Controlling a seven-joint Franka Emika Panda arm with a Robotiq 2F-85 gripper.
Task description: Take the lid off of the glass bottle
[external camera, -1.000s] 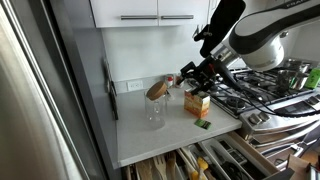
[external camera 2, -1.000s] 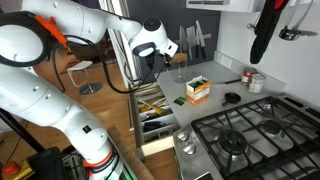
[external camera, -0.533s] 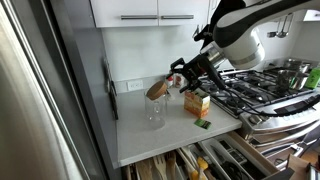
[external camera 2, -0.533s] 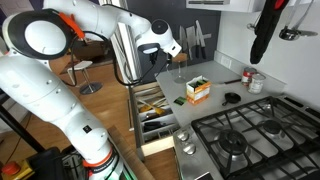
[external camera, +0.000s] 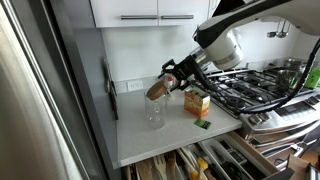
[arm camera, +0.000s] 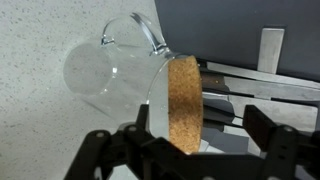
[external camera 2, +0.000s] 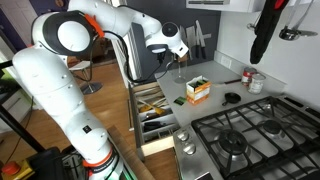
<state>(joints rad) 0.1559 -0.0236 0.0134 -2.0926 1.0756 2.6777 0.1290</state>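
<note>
The clear glass bottle [external camera: 154, 113] stands on the white counter [external camera: 170, 140]. The round cork lid [external camera: 157, 90] sits tilted on its mouth. In the wrist view the lid [arm camera: 185, 105] shows edge-on, with the bottle [arm camera: 110, 75] behind it. My gripper [arm camera: 200, 132] is open, with one finger on each side of the lid and a gap on the right side. In an exterior view the gripper [external camera: 172, 74] is just right of the lid. In an exterior view the gripper [external camera 2: 172, 52] hides the lid.
An orange-brown box [external camera: 197, 102] stands right of the bottle, with a small green item [external camera: 203, 123] in front of it. The gas stove [external camera: 255, 92] is further right. A drawer stands open below the counter. The fridge side [external camera: 40, 90] is on the left. Small red-topped jars [external camera 2: 255, 80] stand near the wall.
My gripper has moved left, from above the box toward the bottle, and its fingers now flank the lid. The lid and bottle have not moved.
</note>
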